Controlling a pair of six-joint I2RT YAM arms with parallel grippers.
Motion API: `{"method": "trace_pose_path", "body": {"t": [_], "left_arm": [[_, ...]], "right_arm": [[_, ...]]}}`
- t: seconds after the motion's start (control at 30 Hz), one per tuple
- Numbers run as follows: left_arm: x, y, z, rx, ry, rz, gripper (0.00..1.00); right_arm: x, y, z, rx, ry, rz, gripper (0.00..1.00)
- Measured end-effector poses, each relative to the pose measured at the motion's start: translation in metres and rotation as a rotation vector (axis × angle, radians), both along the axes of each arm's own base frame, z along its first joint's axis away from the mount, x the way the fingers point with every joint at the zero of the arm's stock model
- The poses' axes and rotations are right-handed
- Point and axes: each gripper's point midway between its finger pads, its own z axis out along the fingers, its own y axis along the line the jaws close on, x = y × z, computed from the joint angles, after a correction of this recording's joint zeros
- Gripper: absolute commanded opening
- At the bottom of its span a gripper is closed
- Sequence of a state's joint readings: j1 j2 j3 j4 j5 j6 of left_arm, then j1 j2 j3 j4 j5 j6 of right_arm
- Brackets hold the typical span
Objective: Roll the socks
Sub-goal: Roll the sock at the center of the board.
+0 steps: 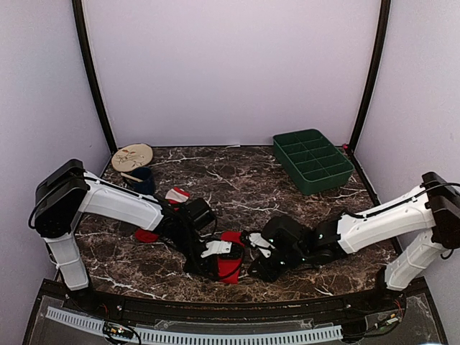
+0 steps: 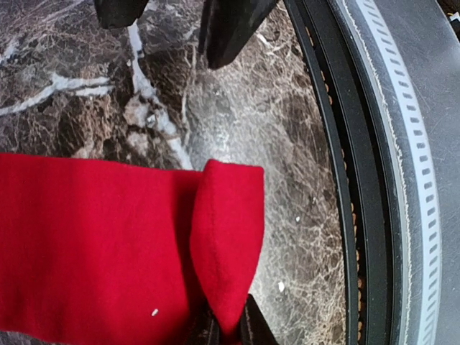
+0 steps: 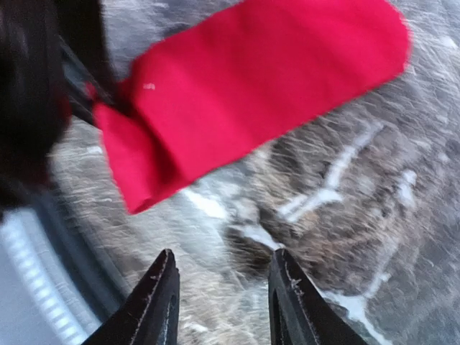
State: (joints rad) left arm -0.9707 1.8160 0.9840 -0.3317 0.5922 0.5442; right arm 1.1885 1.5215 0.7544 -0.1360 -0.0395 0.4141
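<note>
Plain red sock (image 2: pixel 93 244) lies flat on the marble table (image 1: pixel 237 180), centre, close to the near edge. Its long axis runs far to near, and the near end is folded back over itself into a short flap. Left pincer (image 2: pixel 226 332) is clamped on the edge of that flap, lifting it slightly. Right pincer (image 3: pixel 224 302) has its jaws apart and empty. It hovers just right of the sock with its tips pointing at it, not touching. Cuffed sock (image 1: pixel 176 195) is further left and far of the first. Its long axis is diagonal, with the white-and-pink cuff at the far-right end and the red toe end near-left. The left arm crosses over its middle. Green tray (image 1: pixel 323 184) sits far right. Wooden disc (image 1: pixel 132 156) and dark blue cup (image 1: pixel 142 180) sit far left.
</note>
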Motion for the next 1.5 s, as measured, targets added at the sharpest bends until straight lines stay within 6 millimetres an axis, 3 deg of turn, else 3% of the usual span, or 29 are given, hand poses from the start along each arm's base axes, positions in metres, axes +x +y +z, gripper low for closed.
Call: {"method": "trace_pose_path", "body": {"t": [0.1,0.27,0.47,0.67,0.87,1.03,1.13,1.5], "left_arm": [[-0.001,-0.003,0.000,0.003,0.028,-0.007,0.11],[-0.003,-0.006,0.000,0.008,0.074,-0.012,0.11],[-0.004,-0.005,0.000,0.015,0.122,-0.008,0.12],[-0.007,-0.003,0.000,0.020,0.171,-0.004,0.12],[-0.007,-0.007,0.000,0.031,0.223,-0.003,0.12],[-0.006,-0.008,0.000,0.040,0.266,0.004,0.12],[-0.006,-0.008,0.001,0.041,0.288,0.007,0.13],[-0.007,-0.006,0.001,0.053,0.338,0.009,0.14]], "right_arm": [[-0.001,-0.007,-0.006,-0.080,-0.178,-0.045,0.39],[-0.006,-0.007,0.001,-0.140,-0.424,-0.077,0.38],[-0.009,-0.013,0.003,-0.202,-0.623,-0.129,0.37],[-0.013,-0.016,0.020,-0.183,-0.746,-0.180,0.37],[-0.038,-0.003,0.024,-0.197,-0.828,-0.061,0.44],[-0.057,0.008,0.013,-0.245,-0.883,0.060,0.54],[-0.062,0.014,0.010,-0.264,-0.907,0.109,0.60],[-0.067,0.051,-0.001,-0.312,-0.976,0.246,0.63]]}}
